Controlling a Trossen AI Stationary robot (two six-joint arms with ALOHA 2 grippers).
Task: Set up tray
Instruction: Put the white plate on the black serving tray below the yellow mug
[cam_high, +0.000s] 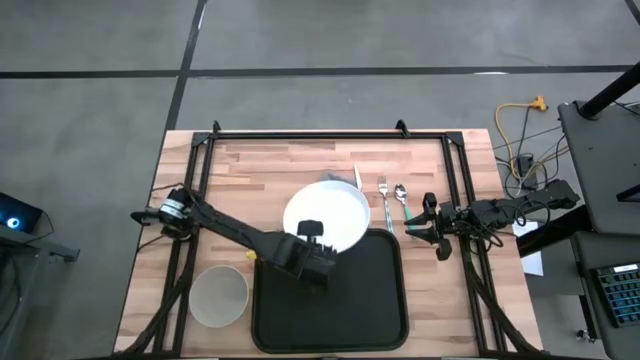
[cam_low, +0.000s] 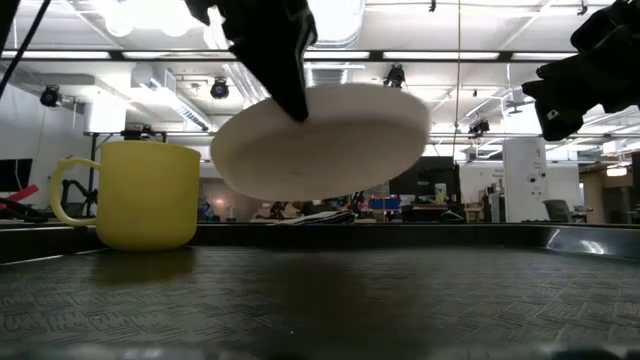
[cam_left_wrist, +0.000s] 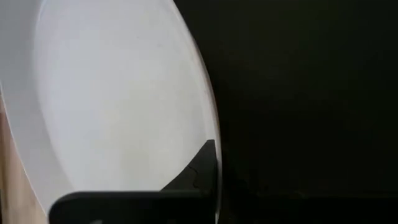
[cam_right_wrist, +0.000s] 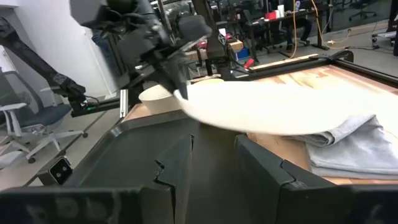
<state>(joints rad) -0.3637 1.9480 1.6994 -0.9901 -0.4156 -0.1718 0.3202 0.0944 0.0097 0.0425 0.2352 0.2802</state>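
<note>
High view: left tool (cam_high: 312, 232) grips white plate (cam_high: 335, 212) over tray (cam_high: 380, 300).

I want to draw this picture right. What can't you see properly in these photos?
- Napkin: mostly under the white plate.
- Tray: in the left wrist view, just darkness.
- Fork and spoon: too small for details in the high view.
- Yellow mug: its inside is hidden in the low view.

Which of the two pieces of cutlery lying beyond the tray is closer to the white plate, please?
The fork. It lies beside the plate's right rim, while the spoon lies one place farther out, toward the right gripper.
</note>
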